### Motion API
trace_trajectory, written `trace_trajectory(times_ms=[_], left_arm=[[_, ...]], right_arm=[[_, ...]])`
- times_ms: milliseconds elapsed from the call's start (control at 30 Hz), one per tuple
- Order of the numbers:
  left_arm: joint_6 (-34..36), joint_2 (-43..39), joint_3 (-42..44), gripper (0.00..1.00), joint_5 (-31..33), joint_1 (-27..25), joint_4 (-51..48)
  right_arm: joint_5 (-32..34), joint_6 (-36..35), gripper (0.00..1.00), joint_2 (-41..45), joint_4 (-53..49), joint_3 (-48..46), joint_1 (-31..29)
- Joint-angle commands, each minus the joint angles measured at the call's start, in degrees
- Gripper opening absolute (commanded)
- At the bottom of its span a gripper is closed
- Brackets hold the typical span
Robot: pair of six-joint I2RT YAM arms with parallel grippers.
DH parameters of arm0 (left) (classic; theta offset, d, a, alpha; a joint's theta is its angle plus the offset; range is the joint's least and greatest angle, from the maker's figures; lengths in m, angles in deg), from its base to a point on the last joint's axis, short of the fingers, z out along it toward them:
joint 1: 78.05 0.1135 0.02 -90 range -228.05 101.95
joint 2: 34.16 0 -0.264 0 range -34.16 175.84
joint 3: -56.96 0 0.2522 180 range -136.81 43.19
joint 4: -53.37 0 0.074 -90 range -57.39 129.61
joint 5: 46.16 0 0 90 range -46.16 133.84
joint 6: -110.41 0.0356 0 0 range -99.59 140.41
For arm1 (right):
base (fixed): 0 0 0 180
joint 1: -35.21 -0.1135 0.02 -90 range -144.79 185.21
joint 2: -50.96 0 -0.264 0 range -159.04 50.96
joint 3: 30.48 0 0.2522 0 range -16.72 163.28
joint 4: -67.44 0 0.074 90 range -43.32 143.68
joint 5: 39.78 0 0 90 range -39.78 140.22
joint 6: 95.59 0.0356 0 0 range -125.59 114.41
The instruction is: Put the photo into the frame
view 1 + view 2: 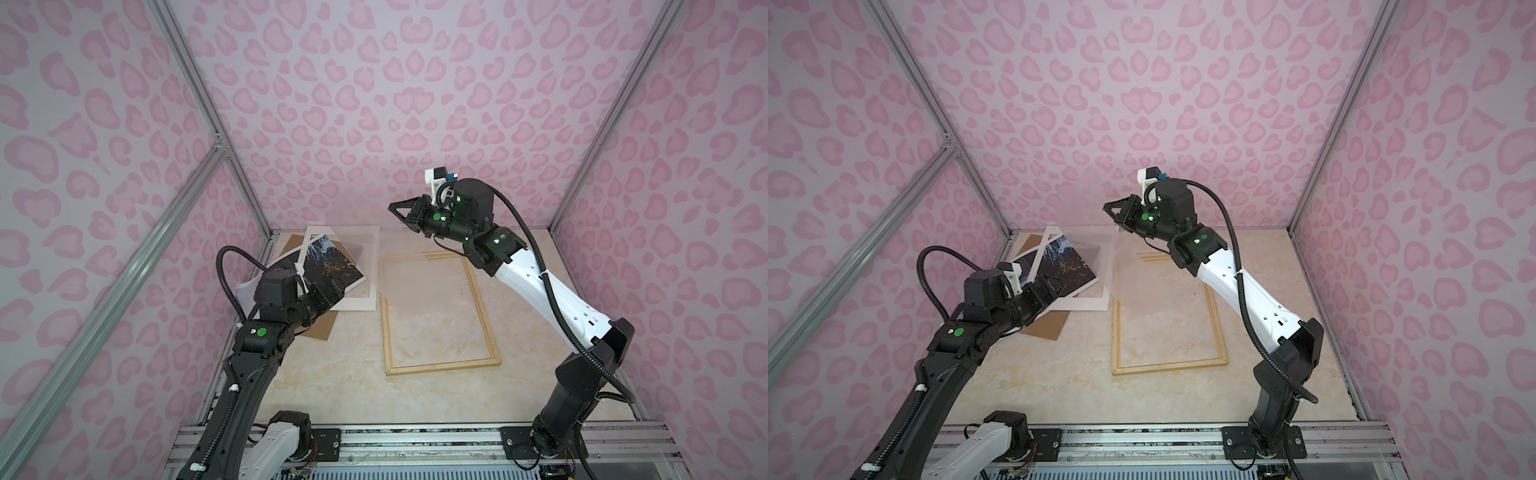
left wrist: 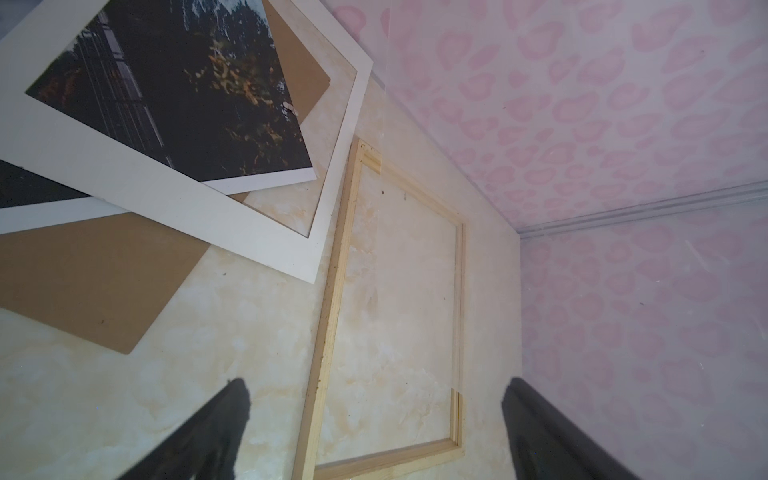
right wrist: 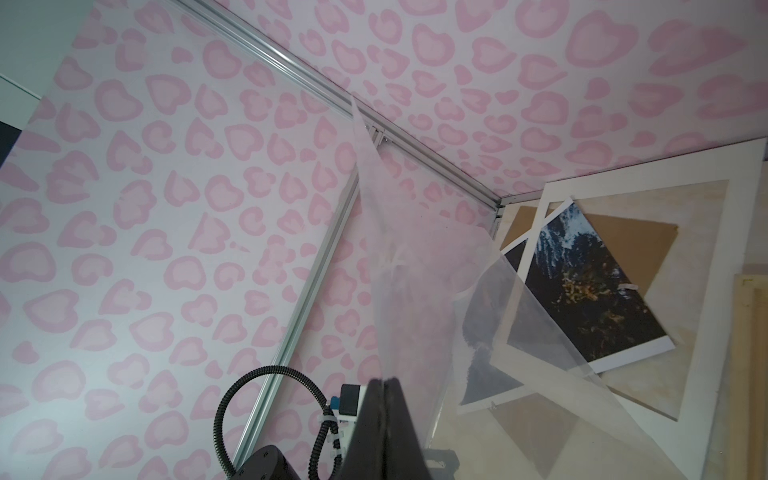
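Sheet (image 3: pixel 399 249), clear and floppy, hangs pinched in right pincer (image 3: pixel 384 380); left pincer (image 2: pixel 376 384) gapes.

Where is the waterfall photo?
In both top views the photo lies far left, piled with the white mat and brown board, left of the frame.

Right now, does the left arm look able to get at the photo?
Probably yes. The open left gripper hovers by the bare near edge of the photo. The right gripper holds the clear pane raised, aside. A strip of the white mat board crosses the photo's far part and may snag.
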Motion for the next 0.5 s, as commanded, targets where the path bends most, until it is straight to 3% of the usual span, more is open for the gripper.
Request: trace_trajectory(times_ms=[0,167,333,467], left_arm=[[1.7,-2.2,-1.9,0.98,2.3,0.4,-1.8],[2.7,-7.2,-4.8,0.98,5.2,0.4,-3.0],[3.9,-10.3,-6.3,0.98,7.1,0.4,-4.3],[4.1,-9.7,-5.8,0.98,6.1,0.4,-5.0]], right_arm=[[0.8,1.2,0.0,-1.3,1.7,2.8,-2.0],[2.2,3.0,0.0,-2.1,2.7,3.8,-3.9],[2.4,6.7,0.0,-1.4,8.2,-3.9,-1.3],[-0.7,5.9,0.0,-0.5,12.7,-13.7,3.9]])
